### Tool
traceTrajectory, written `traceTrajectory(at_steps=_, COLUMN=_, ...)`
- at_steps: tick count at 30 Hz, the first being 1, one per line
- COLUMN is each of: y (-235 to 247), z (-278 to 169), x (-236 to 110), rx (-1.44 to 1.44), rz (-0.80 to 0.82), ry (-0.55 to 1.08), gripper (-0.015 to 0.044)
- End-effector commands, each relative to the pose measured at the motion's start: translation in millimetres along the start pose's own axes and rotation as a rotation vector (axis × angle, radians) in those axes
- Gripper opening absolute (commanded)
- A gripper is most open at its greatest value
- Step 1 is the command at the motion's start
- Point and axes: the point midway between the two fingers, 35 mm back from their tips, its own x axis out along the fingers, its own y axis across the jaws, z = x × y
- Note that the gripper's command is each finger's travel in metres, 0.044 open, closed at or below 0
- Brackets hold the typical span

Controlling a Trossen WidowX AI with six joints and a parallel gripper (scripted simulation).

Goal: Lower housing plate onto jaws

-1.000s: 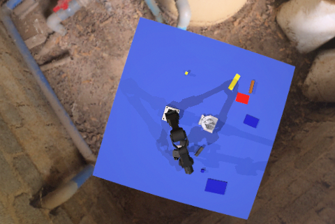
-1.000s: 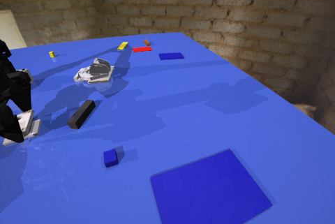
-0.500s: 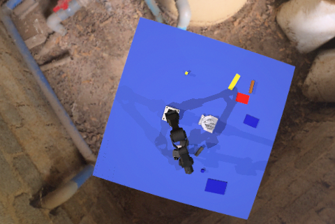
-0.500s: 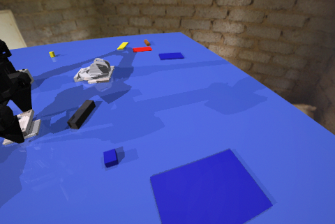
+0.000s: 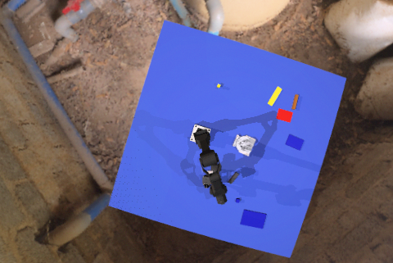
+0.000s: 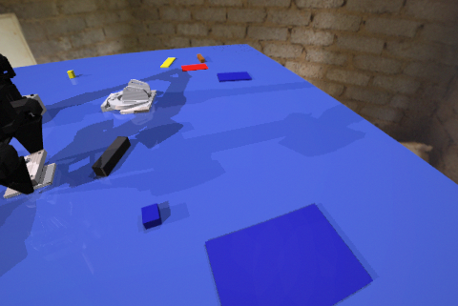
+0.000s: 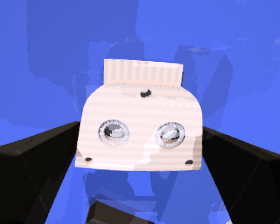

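Note:
The white housing plate [image 6: 35, 165] [image 7: 143, 112], with two round holes and a rounded end with a ribbed lip, lies on the blue table top apart from the jaw assembly. My gripper [image 6: 35, 171] [image 7: 140, 129] is open and low over the plate, with one black finger beside each of its sides. The fingers are close to the edges; whether they touch is unclear. The white jaw assembly [image 5: 245, 144] [image 6: 129, 99] stands near the middle of the table, with grey-white jaw parts on top. Its pins and stubs are too small to make out. The arm partly hides the plate in the top view.
A dark bar [image 5: 233, 178] [image 6: 112, 155] lies between plate and assembly. A small blue cube [image 5: 237, 200] [image 6: 151, 215] and a large dark-blue sheet [image 5: 253, 219] [image 6: 286, 258] are nearer the front. Yellow, red, orange and blue pieces lie beyond the assembly.

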Motion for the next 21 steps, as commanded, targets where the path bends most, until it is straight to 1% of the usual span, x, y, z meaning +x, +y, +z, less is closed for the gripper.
traceTrajectory(at_steps=1, y=0.0, z=0.0, x=0.0, rx=0.0, rz=0.0, ry=0.0, gripper=0.038)
traceTrajectory(at_steps=6, y=0.0, z=0.0, x=0.0, rx=0.0, rz=0.0, ry=0.0, gripper=0.0351)
traceTrajectory(at_steps=16, y=0.1, z=0.0, x=-0.5, rx=0.0, rz=0.0, ry=0.0, gripper=0.0351)
traceTrajectory(at_steps=21, y=1.7, z=-0.6, x=-13.7, rx=0.001, rz=0.001, ry=0.0, gripper=0.0351)
